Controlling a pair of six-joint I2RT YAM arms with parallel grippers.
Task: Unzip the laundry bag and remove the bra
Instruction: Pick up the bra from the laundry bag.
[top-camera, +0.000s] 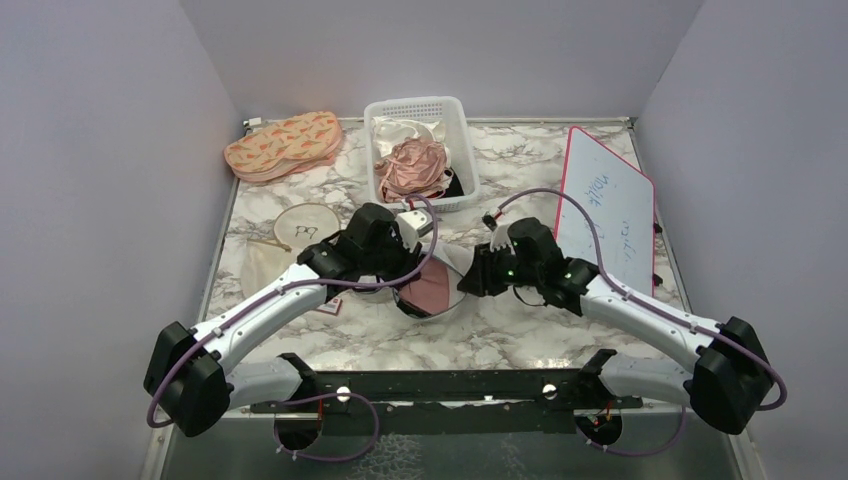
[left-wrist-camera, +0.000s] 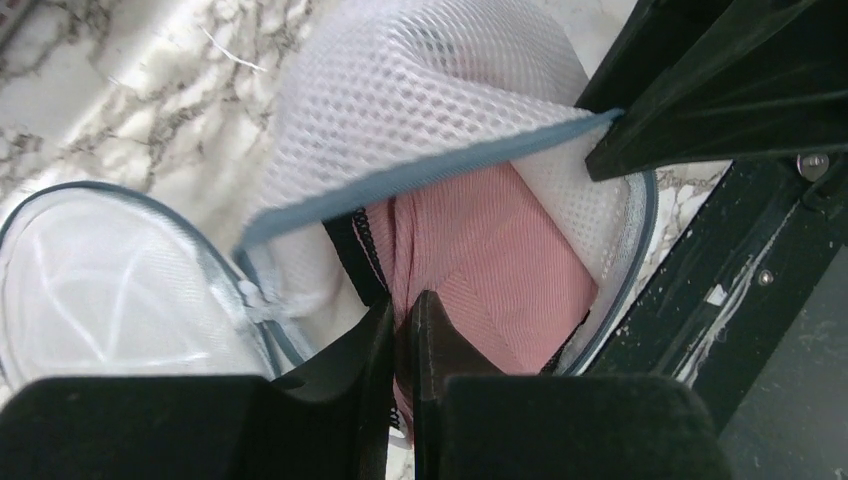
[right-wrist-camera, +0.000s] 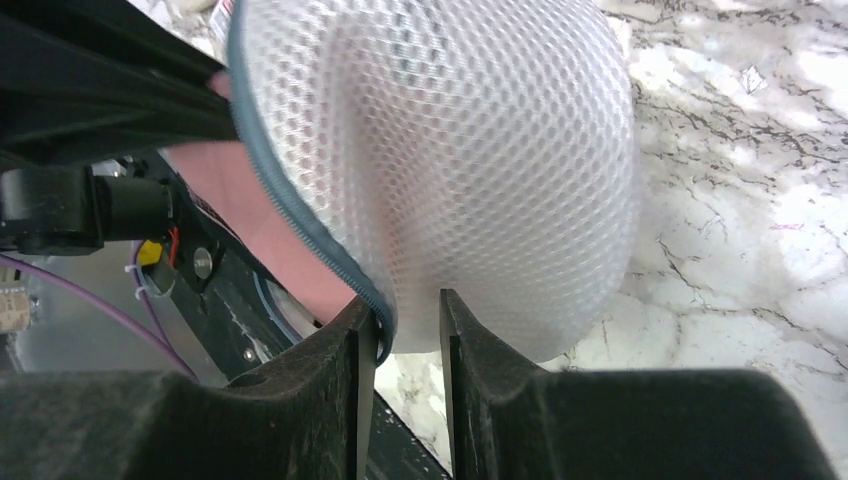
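**Item 1, nearest.** Left fingers (left-wrist-camera: 380, 335): all but closed, pinching a fold of the bra (left-wrist-camera: 490, 270) at the bag mouth. The bite looks shallow.
- Risk: the smooth moulded fabric slides out on the pull.
- Cause: too little cloth between the tips.

**Item 2.** Right fingers (right-wrist-camera: 365, 340): narrowly parted, closing on the blue-grey zip rim of the mesh flap, which is up and back.
- Risk: the rim slips free and the flap drops over the opening.
- Cause: a grip on the edge only.

**Item 3.** Laundry bag (left-wrist-camera: 420, 90): mid-surface, between the two arms, unzipped, flap raised. Its other round panel lies flat on the surface (top-camera: 520, 330).
- Risk: the whole bag travels with the bra.
- Cause: nothing pins the lower half; only the flap will be held.

**Item 4.** Bra: inside the bag, one pink cup exposed in the opening, not yet clear of the rim. The black strap (left-wrist-camera: 345, 255) lies against the zip edge. How much is tucked under the mesh cannot be told.
- Risk: strap or trim snags on the zip.
- Cause: a pull across the rim rather than up through the gap.

**Item 5.** Both arms: close together over the bag.
- Risk: contact between them.
- Cause: the left lifting straight toward the right.

**Item 6, far.** White basket (top-camera: 418, 108) holding a peach satin cloth (top-camera: 412, 168), and a whiteboard (top-camera: 615, 205). All are well apart from the work; no hazard judged.
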